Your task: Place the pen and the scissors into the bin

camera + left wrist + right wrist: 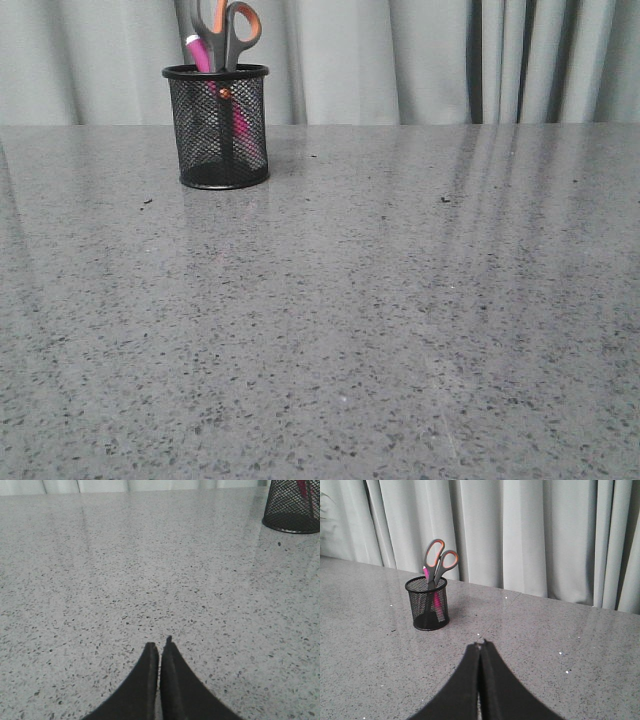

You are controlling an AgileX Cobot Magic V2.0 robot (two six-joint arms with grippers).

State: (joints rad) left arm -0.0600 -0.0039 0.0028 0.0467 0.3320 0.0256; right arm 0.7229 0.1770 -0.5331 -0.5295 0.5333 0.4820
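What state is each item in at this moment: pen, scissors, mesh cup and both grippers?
pen: standing in the cup, tip above the rim.
scissors: blades down in the cup, handles sticking out.
mesh cup: upright on the table, holding both.
left gripper: shut, holding nothing.
right gripper: shut, holding nothing, away from the cup.

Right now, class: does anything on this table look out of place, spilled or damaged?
Nothing stands out. The scissors and pen stand in the bin, which is upright on the table. Both grippers, left and right, are shut and empty.
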